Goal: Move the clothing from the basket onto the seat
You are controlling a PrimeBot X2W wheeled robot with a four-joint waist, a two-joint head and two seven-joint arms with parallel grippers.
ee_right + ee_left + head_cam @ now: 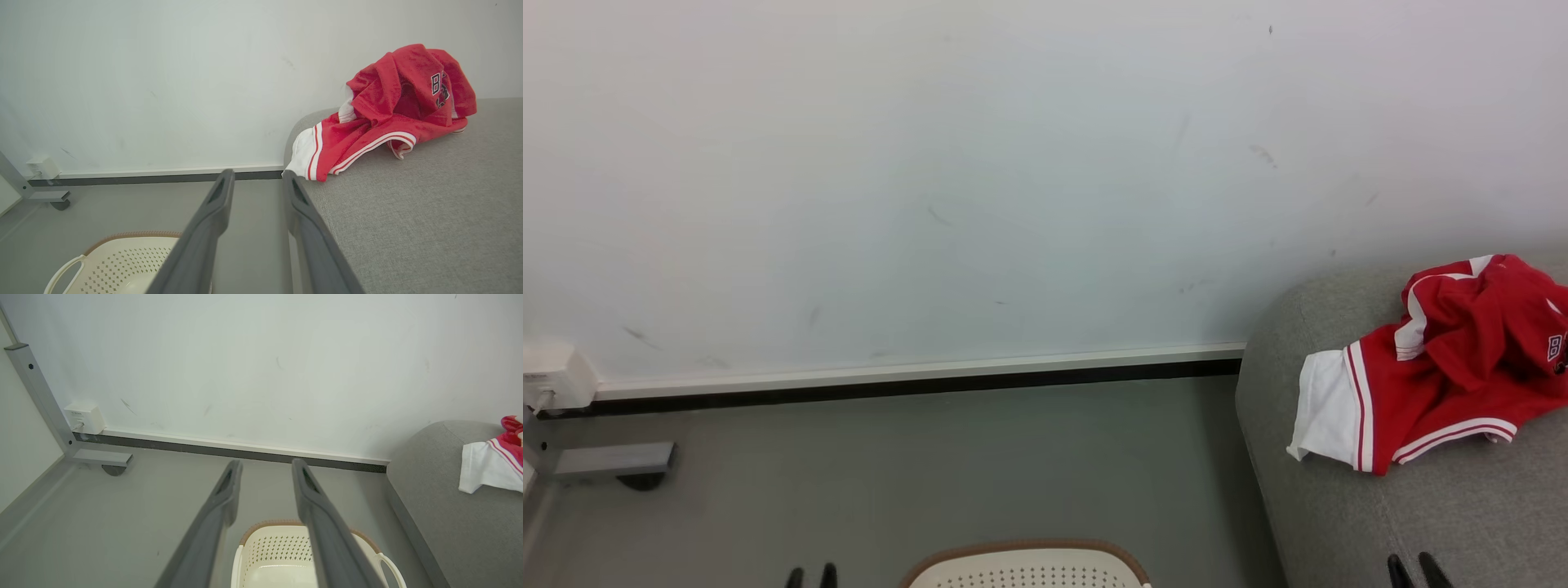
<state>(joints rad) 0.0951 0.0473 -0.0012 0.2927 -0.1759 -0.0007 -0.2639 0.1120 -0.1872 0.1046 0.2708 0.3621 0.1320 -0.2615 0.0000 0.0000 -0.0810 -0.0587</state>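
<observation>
Dark fingers first: my left gripper (266,462) and right gripper (257,173) both stand spread, with nothing between them. Below the left one, the basket (278,549) looks bare inside, which the head view's sliver of rim can't tell me. Beyond, the clothing (388,110) lies crumpled by the seat (429,212)'s far left corner, its white panel at the edge. It looks soft, light and limp; I'd pinch a bunched fold.

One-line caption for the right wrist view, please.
Red garment lies crumpled on the grey sofa; open right gripper holding nothing, basket on the floor at lower left.
</observation>
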